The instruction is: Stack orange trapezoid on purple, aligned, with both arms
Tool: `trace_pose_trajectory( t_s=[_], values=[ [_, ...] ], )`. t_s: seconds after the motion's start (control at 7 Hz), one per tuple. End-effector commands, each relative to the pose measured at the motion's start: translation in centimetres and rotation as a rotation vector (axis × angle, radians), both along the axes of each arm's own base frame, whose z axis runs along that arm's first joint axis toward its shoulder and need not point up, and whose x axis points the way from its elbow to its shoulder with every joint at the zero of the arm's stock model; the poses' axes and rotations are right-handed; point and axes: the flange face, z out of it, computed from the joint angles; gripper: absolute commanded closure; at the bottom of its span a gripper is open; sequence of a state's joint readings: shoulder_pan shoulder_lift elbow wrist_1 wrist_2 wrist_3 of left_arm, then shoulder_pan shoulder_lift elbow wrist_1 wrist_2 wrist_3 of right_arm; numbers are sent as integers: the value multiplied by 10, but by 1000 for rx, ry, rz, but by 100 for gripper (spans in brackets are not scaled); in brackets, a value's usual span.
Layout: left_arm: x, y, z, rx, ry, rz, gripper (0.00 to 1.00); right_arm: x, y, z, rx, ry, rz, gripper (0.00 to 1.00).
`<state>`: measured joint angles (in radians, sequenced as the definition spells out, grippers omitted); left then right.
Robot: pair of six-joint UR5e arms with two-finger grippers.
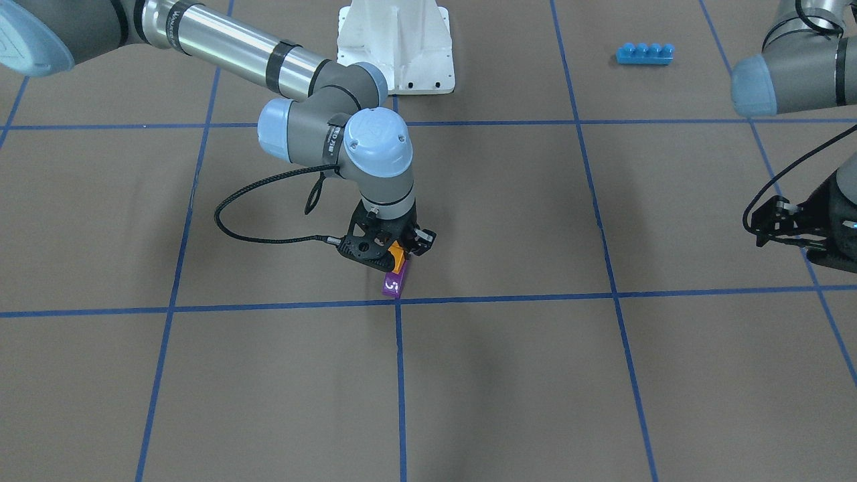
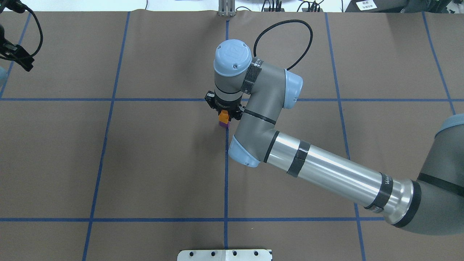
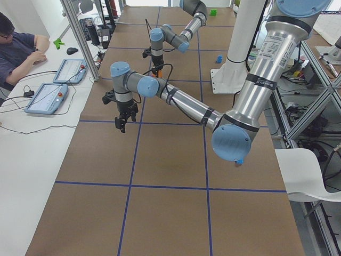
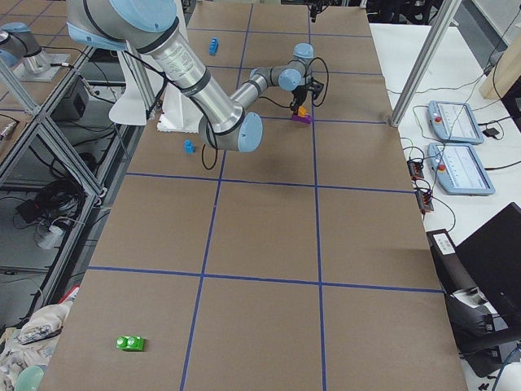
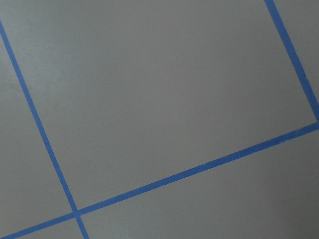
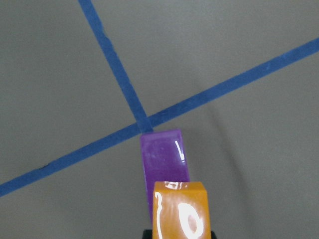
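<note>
purple (image 1: 393,284): on the table (image 1: 509,388), beside a blue tape crossing (image 1: 399,301).
orange trapezoid (image 1: 398,254): directly above purple, whether seated i can't tell.
right gripper (image 2: 225,115): clamped on the orange trapezoid.
left gripper (image 1: 770,224): well apart, fully open.

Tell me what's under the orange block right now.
The purple block sits beneath the orange trapezoid, resting on the table. The trapezoid and the right gripper cover its stud and their contact.
</note>
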<state>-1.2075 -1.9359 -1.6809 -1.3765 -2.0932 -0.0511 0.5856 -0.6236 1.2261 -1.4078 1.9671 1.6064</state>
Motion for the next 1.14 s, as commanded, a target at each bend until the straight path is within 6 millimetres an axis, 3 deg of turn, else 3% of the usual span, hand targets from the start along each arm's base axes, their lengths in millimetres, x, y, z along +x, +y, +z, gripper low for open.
trace_pose_trajectory(
  t_s=[0.0,0.14,0.29,0.43,0.57,0.71,0.86,1.0],
  values=[
    [0,0,1,-1,0,1,0,3,-1,-8,13,-18,6,0],
    [0,0,1,-2,0,1,0,5,0,-11,16,-25,3,0],
    [-1,0,0,1,-1,0,0,18,-3,-26,23,-47,10,0],
    [-3,-1,0,6,1,1,0,52,-15,-46,32,-69,41,0],
    [-20,-4,1,3,6,-23,0,95,-20,-70,78,-72,46,0],
    [-39,1,12,-4,55,7,0,142,-10,-83,155,-33,-7,0],
    [-76,7,32,8,63,18,0,207,-8,-78,228,20,-68,0],
    [-121,20,63,13,50,20,0,282,-21,-39,248,25,-125,0]
  ],
)
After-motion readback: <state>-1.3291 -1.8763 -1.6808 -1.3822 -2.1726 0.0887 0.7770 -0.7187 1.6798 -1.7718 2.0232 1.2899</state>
